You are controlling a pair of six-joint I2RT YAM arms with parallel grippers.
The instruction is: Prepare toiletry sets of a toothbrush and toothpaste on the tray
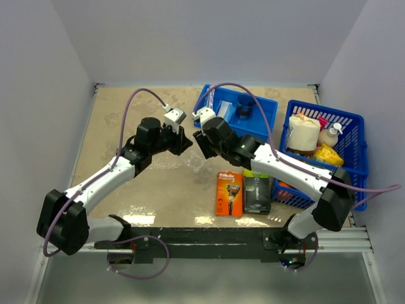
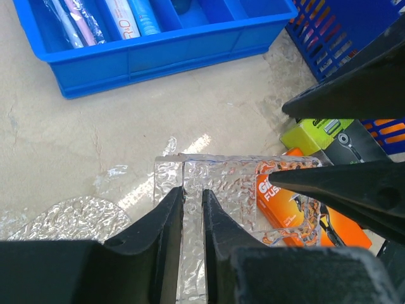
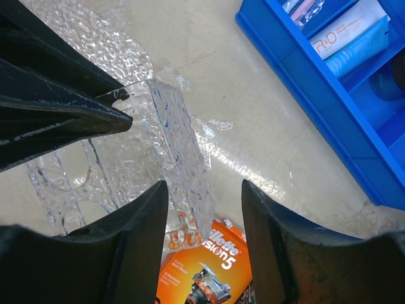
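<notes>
The clear, bumpy plastic tray (image 2: 234,183) hangs lifted and tilted over the table, between the two arms. My left gripper (image 2: 193,193) is shut on one upright wall of it. The right gripper (image 3: 205,187) stands open: a tray wall (image 3: 180,139) lies between its fingers, close to the left one, with a wide gap to the right one. From above, the left gripper (image 1: 183,144) and the right gripper (image 1: 201,142) nearly meet at mid-table. Wrapped toothbrushes (image 2: 69,22) and toothpaste tubes (image 2: 130,16) lie in the blue bin (image 1: 237,111).
An orange razor pack (image 1: 229,193) and a black-green one (image 1: 257,193) lie near the front edge, just below the tray. A blue lattice basket (image 1: 329,152) full of items stands at the right. Clear glinting plastic (image 2: 69,218) lies on the table left of the tray.
</notes>
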